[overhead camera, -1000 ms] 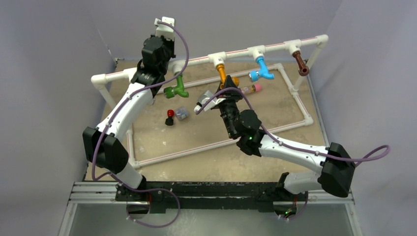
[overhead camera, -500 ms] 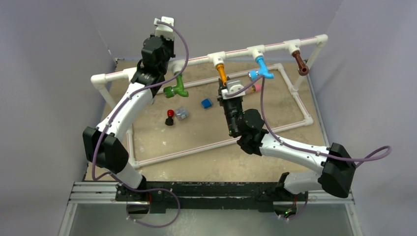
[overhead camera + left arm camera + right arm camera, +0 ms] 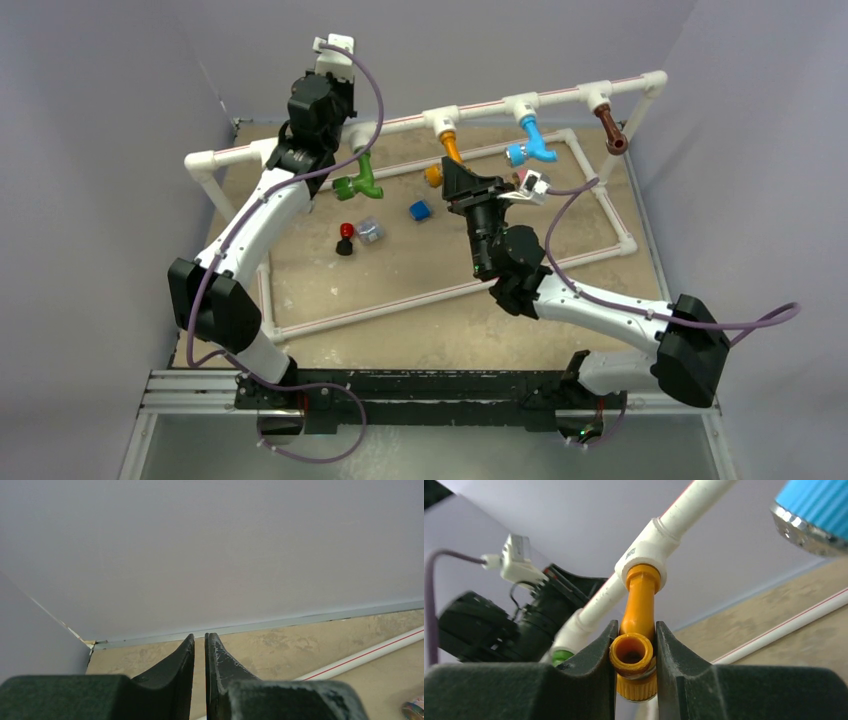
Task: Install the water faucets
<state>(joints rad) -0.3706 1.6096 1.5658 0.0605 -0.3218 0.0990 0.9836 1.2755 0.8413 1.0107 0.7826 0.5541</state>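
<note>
An orange faucet (image 3: pixel 447 150) hangs from a white tee on the raised pipe rail (image 3: pixel 480 106). My right gripper (image 3: pixel 450 182) is shut on its lower end; in the right wrist view the jaws pinch the orange faucet (image 3: pixel 634 655) on both sides. A green faucet (image 3: pixel 361 178), a blue faucet (image 3: pixel 530 143) and a brown faucet (image 3: pixel 609 129) hang from other tees on the rail. My left gripper (image 3: pixel 199 639) is raised near the rail's left end, jaws almost together with nothing between them.
A white pipe frame (image 3: pixel 600 200) lies on the tan mat. Inside it sit a blue cap (image 3: pixel 419 210), a clear-grey piece (image 3: pixel 370 231) and a red-and-black piece (image 3: pixel 345 238). Grey walls enclose the back and sides.
My right wrist has rotated about the orange faucet, its camera swinging from left to right. The blue cap came into view. The left arm has not moved.
</note>
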